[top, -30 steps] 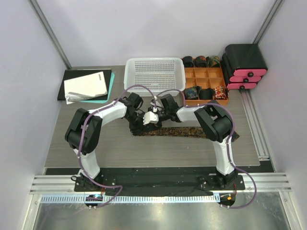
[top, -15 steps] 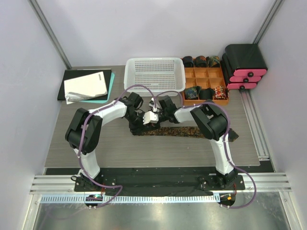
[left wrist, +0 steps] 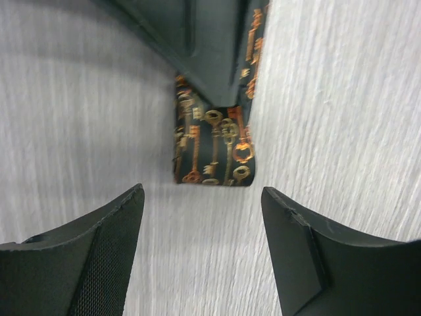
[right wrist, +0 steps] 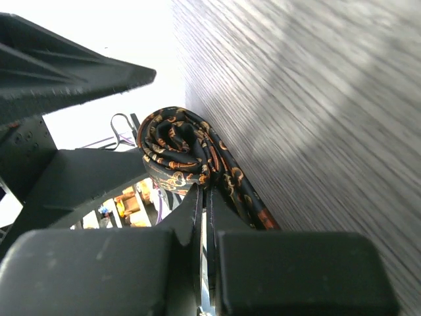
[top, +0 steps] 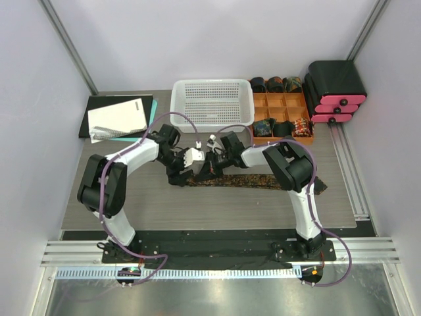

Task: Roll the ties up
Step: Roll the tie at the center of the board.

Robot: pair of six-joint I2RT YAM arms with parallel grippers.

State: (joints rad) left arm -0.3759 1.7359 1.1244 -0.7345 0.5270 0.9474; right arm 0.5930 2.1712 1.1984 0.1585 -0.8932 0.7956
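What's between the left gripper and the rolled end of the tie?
Nothing visible. The left gripper is open, with only tabletop between it and the key-patterned tie. The right gripper pinches the tie on the roll's far side.

**Left gripper backs off the tie**

Your left gripper (left wrist: pixel 202 195) has pulled back from the rolled end of the tie (left wrist: pixel 214 155). It now sits just left of that end, jaws spread, apart from the fabric. Your left arm (top: pixel 99 191) has swung outward, farther from the tie.
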